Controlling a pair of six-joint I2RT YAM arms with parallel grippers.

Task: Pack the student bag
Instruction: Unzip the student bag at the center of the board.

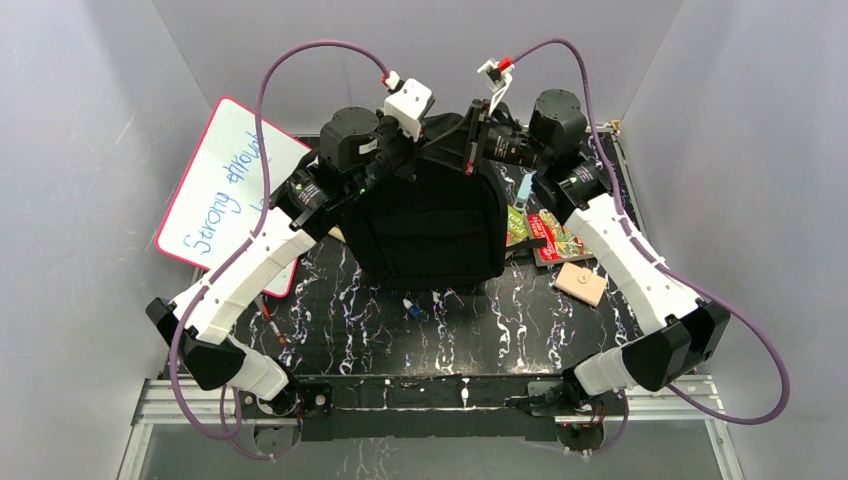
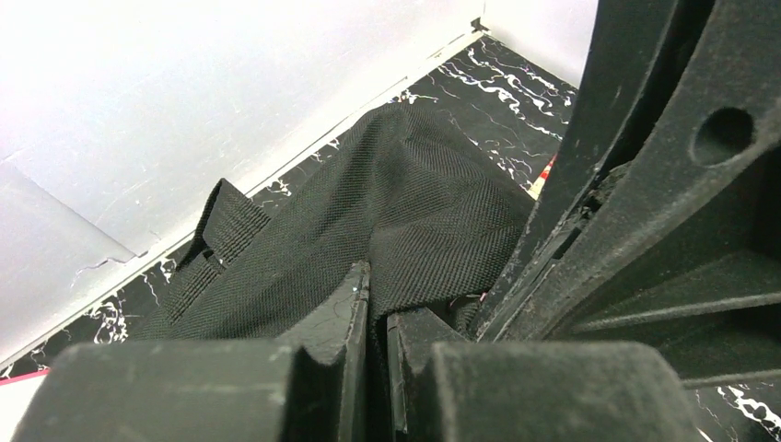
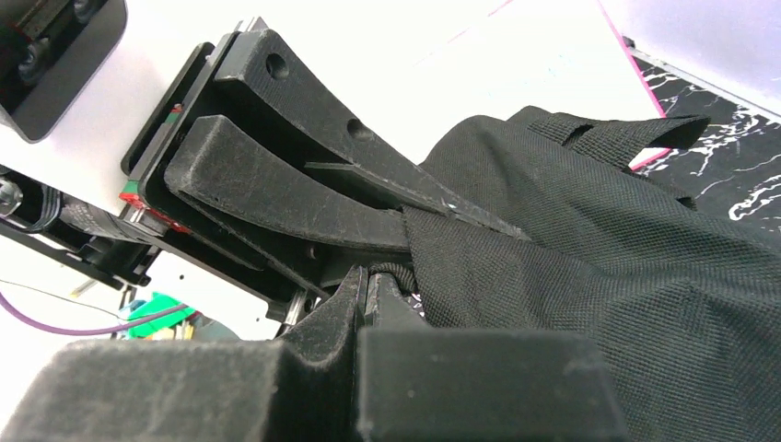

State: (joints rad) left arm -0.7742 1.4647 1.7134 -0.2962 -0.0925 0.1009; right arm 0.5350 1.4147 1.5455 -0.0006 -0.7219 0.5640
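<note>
At the far middle of the table, the bag is held up by its top edge, left claw and right claw each clamped shut on its fabric, apparently to present its mouth for the books just beside it.

The black marbled desk carries the bag at centre, a whiteboard at its left edge, and books and a tan wallet at right.
</note>
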